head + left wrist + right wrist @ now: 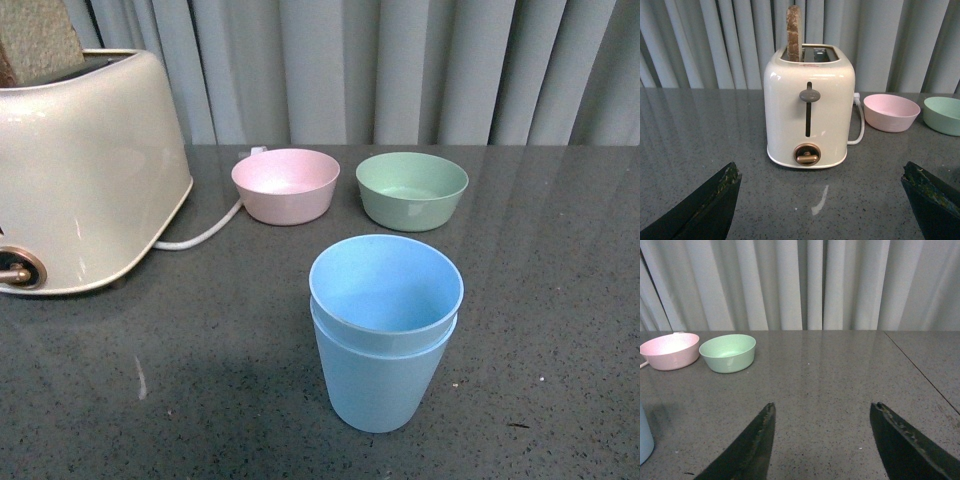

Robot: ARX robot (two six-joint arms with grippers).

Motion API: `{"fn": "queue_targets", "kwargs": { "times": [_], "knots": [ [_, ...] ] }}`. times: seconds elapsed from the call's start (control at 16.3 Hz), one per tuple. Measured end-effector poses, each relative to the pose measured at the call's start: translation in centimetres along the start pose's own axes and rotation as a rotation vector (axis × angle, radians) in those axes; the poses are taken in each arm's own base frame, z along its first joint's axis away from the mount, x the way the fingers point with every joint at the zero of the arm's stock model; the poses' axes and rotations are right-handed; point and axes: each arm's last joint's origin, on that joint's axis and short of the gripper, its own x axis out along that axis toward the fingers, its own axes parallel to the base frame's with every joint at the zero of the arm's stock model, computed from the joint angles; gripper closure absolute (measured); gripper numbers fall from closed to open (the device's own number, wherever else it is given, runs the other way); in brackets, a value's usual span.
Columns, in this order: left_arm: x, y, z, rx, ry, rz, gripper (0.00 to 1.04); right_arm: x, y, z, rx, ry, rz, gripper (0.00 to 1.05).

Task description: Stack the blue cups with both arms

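Note:
Two light blue cups (385, 335) stand upright in the front view, one nested inside the other, on the dark grey table near the front centre. A sliver of the cups (644, 440) shows at the edge of the right wrist view. Neither arm shows in the front view. My left gripper (822, 172) is open and empty above the table, facing the toaster. My right gripper (824, 407) is open and empty over bare table, apart from the cups.
A cream toaster (80, 175) with a bread slice stands at the left, its white cord (205, 235) running toward the pink bowl (286, 185). A green bowl (411, 190) sits beside it. Grey curtains hang behind the table. A table seam (920, 370) runs at the right.

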Motion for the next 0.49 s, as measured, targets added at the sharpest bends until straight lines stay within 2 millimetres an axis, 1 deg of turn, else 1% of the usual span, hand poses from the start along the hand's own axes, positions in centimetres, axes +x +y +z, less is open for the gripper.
{"fn": "queue_targets", "kwargs": {
  "times": [0.06, 0.18, 0.49],
  "knots": [
    [0.0, 0.0, 0.0, 0.0, 0.0, 0.0, 0.07, 0.0, 0.0, 0.0, 0.0, 0.0, 0.0, 0.32],
    [0.0, 0.0, 0.0, 0.0, 0.0, 0.0, 0.07, 0.0, 0.0, 0.0, 0.0, 0.0, 0.0, 0.07],
    [0.0, 0.0, 0.0, 0.0, 0.0, 0.0, 0.07, 0.0, 0.0, 0.0, 0.0, 0.0, 0.0, 0.07]
  ]
}}
